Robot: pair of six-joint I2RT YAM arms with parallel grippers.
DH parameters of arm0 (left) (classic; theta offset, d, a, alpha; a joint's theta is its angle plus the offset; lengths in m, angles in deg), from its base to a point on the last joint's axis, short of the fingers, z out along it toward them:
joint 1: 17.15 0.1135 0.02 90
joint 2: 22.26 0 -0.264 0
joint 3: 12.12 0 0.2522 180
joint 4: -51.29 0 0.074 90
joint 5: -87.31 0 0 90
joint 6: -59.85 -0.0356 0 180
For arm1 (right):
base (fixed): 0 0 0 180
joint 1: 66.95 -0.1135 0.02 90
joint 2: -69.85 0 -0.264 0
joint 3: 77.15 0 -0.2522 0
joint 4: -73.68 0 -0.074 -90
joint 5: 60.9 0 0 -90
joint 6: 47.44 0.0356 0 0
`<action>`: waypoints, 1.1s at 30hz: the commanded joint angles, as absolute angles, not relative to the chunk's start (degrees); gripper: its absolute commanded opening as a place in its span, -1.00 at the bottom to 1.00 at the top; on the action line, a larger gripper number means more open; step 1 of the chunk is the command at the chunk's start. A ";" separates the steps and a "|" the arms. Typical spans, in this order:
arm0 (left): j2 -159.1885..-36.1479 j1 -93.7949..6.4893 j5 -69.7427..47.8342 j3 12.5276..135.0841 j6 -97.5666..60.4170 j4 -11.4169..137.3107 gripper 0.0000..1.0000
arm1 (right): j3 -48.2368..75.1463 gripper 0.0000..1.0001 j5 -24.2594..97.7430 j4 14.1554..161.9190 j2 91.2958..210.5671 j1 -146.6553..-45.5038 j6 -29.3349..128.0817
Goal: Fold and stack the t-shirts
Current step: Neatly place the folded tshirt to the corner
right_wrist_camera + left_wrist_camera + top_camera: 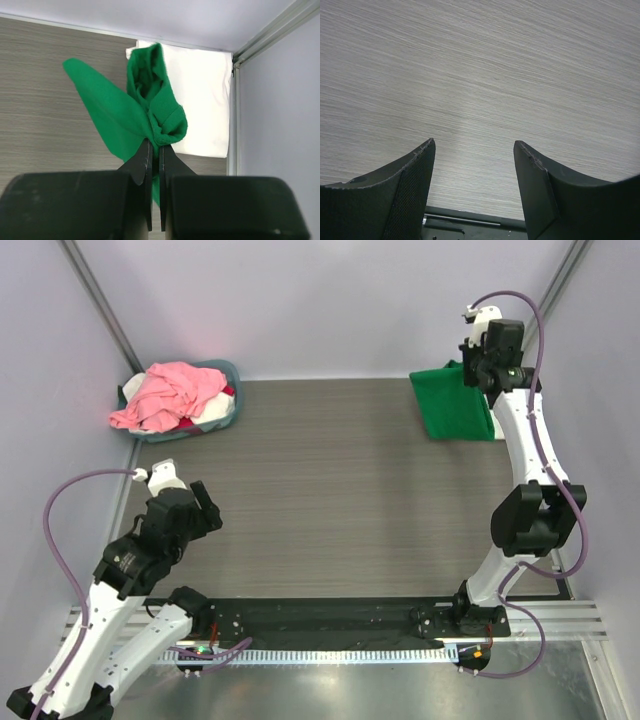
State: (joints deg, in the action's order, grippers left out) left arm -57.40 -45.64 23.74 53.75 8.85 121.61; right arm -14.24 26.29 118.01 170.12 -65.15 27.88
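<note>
The right end effector is pressed together on a bunched fold of the green t-shirt, which is gathered up at the far right corner of the desk. A white t-shirt is seen lying flat beyond the green cloth, against the right edge. The left end effector is spread wide with nothing between its fingers and is held over bare desk near the near left corner. At the far left corner, a pink t-shirt is heaped in a round basket.
</note>
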 commanded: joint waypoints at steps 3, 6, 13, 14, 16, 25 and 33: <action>-58.03 -45.54 25.43 54.02 9.75 120.69 0.30 | -19.10 -0.98 28.40 116.18 169.43 -64.93 28.76; -58.21 -45.54 25.43 54.02 9.66 120.69 0.29 | -19.54 -0.98 30.51 116.27 169.52 -64.58 29.46; -58.82 -45.45 25.26 54.02 9.66 120.69 0.29 | -20.42 -0.97 31.03 116.53 170.48 -63.61 29.55; -58.91 -45.45 25.26 54.11 9.66 120.77 0.29 | -20.60 -0.98 31.47 116.71 170.83 -63.44 29.55; -59.09 -45.54 25.17 54.02 9.66 120.60 0.29 | -20.95 -0.98 31.74 116.80 171.27 -63.44 29.46; -59.53 -45.37 25.17 54.02 9.66 120.68 0.29 | -23.67 -0.98 30.95 117.15 175.57 -61.68 28.32; -60.14 -45.45 25.96 54.11 10.01 121.12 0.28 | -29.82 -0.98 30.77 117.06 181.20 -59.75 27.79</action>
